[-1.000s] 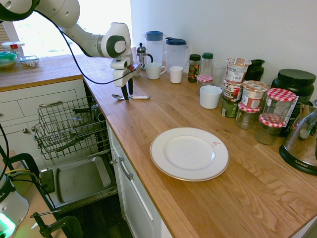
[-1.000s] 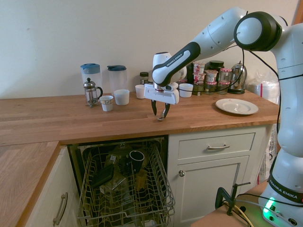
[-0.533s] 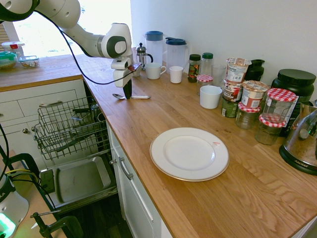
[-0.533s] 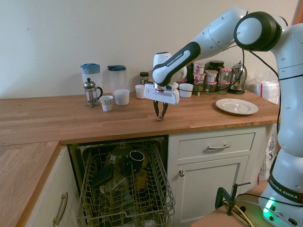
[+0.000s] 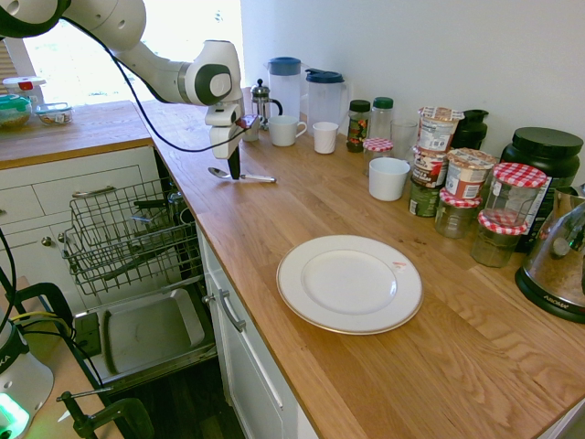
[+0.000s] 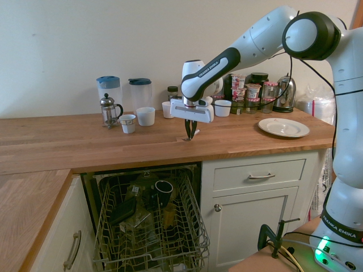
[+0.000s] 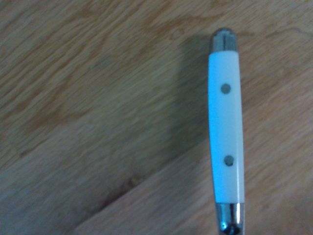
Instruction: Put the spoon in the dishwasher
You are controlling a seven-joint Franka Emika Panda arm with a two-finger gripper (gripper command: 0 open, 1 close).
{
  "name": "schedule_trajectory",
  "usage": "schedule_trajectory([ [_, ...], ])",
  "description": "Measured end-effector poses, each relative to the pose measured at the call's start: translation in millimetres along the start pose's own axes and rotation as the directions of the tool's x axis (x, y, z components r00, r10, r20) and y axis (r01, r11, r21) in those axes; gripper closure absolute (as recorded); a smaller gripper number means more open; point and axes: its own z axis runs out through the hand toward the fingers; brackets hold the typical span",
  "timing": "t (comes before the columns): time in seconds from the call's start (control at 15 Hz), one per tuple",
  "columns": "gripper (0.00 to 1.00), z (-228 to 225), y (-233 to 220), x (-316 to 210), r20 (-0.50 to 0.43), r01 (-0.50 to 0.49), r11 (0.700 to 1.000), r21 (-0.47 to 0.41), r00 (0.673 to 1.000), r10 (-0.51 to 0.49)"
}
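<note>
Shifted since the earlier frame: hand (image 5: 235,176) closed further and slightly higher; spoon, bowl end nudged.
Wooden surface (image 5: 366,384): spoon still on it, apparently not yet lifted.
Dishwasher (image 5: 151,334): open; we judge carrying comes next.
Hand: clenched on spoon's neck.
White-handled spoon (image 5: 260,178): long axis crosswise, bowl towards dishwasher side, handle wallward.

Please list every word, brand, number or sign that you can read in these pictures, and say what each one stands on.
"FRANKA EMIKA": on the robot arm's forearm.
"FRANKA EMIKA": on the arm's base.
"AROMA": on the kettle's base.
Too small or blurred to read: the labels on the stacked cups, the lettering on the dark-lidded tub and the red mark on the plate.
</note>
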Motion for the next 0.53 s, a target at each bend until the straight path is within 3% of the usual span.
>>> schedule_trajectory([
  [0.27,1.0,-84.4,52.7,-51.4,-0.018,0.14,0.989,0.048,0.99,-0.139],
  [0.53,1.0,-85.8,154.3,-134.9,-0.036,0.355,0.935,0.029,0.935,-0.354],
])
